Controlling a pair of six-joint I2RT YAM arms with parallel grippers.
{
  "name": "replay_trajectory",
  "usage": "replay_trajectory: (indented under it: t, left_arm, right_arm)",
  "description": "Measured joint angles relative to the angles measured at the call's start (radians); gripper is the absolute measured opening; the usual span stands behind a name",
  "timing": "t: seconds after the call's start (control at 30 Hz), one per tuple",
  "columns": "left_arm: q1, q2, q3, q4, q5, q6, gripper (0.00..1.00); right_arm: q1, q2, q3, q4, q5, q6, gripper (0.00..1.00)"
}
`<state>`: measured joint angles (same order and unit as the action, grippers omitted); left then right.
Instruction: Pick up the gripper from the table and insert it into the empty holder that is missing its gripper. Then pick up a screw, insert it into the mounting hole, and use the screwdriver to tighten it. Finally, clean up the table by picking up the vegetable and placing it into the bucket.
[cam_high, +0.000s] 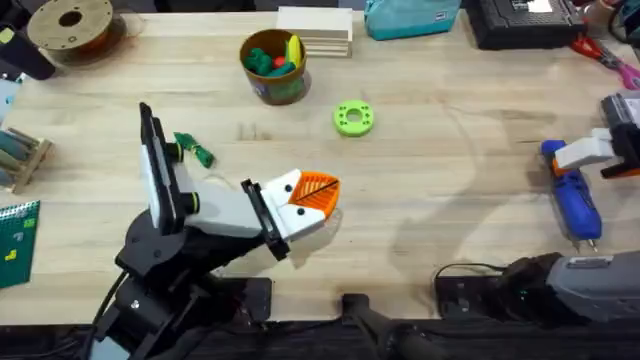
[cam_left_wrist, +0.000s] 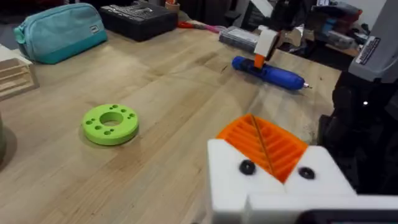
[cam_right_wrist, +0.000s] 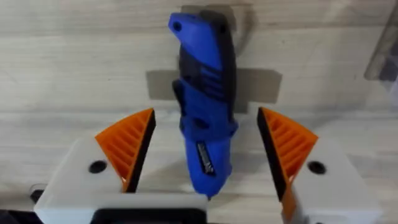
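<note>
Screwdriver (cam_right_wrist: 204, 118) on table (cam_high: 450, 200) at right, between spread fingers of right gripper (cam_right_wrist: 205, 152), ungrasped. Left gripper (cam_high: 305, 200) closed, wedges together. Vegetable (cam_high: 195, 149) lying left, outside bucket (cam_high: 273, 65); tightening, cleanup pending.

Overhead cam: fixed above arm bases, looks down + fwd over whole table (cam_high: 440, 130); arms along bottom edge of frame. Left wrist cam: low, close to tabletop, faces across it toward screwdriver (cam_left_wrist: 268, 71) in upper right of frame and green disc (cam_left_wrist: 111, 123) at mid left. Both also in overhead, so those 2 views overlap there. Right wrist cam: v close, straight down on screwdriver, frame center. Shared w/ overhead at right edge.
</note>
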<state>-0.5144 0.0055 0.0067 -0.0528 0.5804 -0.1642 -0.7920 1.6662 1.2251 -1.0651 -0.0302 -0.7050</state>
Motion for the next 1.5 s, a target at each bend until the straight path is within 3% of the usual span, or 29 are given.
replay_trajectory:
  t: [0.23, 1.13, 1.2, 1.3, 1.5]
  left_arm:
    - [0.000, 0.000, 0.000, 0.000, 0.000, 0.000, 0.006]
    - [0.000, 0.000, 0.000, 0.000, 0.000, 0.000, 0.006]
    - [0.000, 0.000, 0.000, 0.000, 0.000, 0.000, 0.006]
    - [0.000, 0.000, 0.000, 0.000, 0.000, 0.000, 0.006]
    - [0.000, 0.000, 0.000, 0.000, 0.000, 0.000, 0.006]
  right_arm:
    - [0.011, 0.076, 0.000, 0.080, -0.001, -0.029, 0.990]
    - [0.052, 0.125, -0.035, 0.132, 0.015, -0.033, 0.966]
    - [0.052, 0.125, -0.036, 0.139, 0.019, -0.033, 0.873]
    - [0.052, 0.125, -0.038, 0.144, 0.026, -0.033, 0.614]
    - [0.053, 0.125, -0.041, 0.146, 0.029, -0.034, 0.203]
